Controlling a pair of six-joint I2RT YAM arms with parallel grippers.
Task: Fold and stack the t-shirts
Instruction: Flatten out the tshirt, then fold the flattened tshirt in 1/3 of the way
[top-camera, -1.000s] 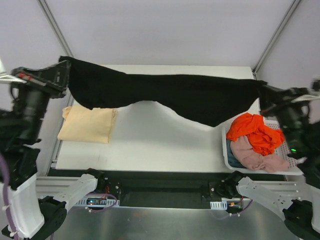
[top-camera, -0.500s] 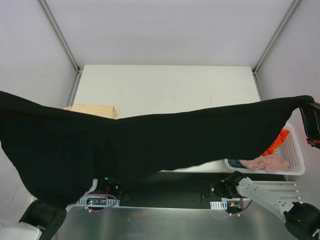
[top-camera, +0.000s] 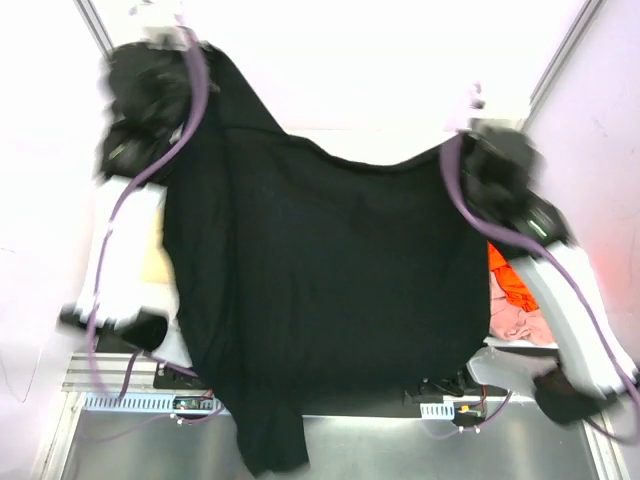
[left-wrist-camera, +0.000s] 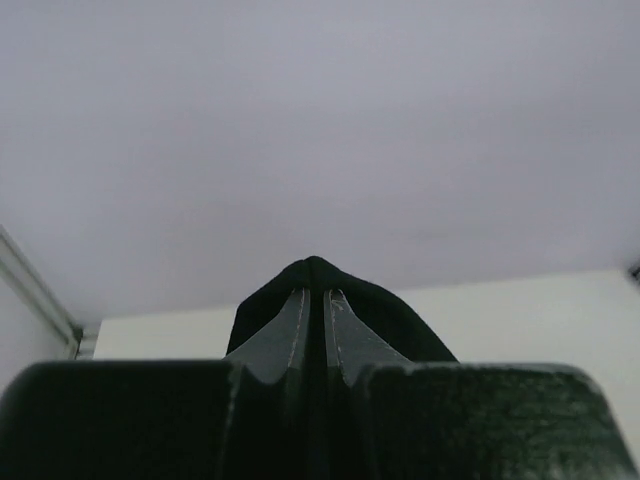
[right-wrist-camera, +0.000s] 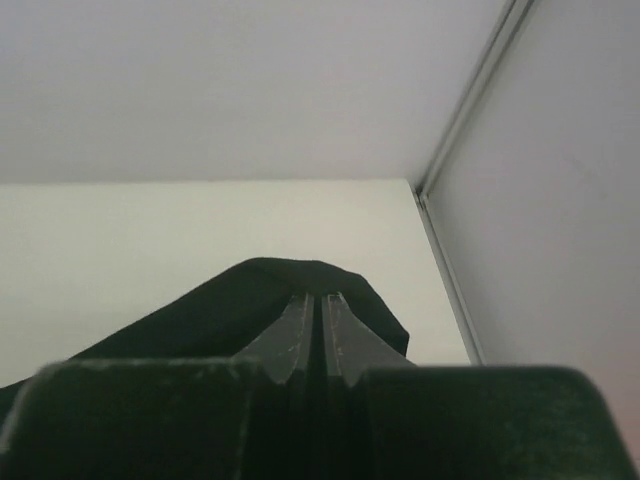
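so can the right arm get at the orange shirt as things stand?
Probably not. The right gripper is shut on the black t-shirt, holding it up together with the left gripper. The orange shirt shows close beside that arm, partly hidden, but the jaws are occupied.

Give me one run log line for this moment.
left gripper: shut on black t-shirt | right gripper: shut on black t-shirt | shirt: hangs spread between them, unfolded | right side: orange shirt, pink shirt

The large shirt (top-camera: 330, 290) hangs across the middle, over the table (right-wrist-camera: 100, 230). A folded shirt (top-camera: 155, 258) peeks out left; a heap of shirts (top-camera: 512, 288) lies right.
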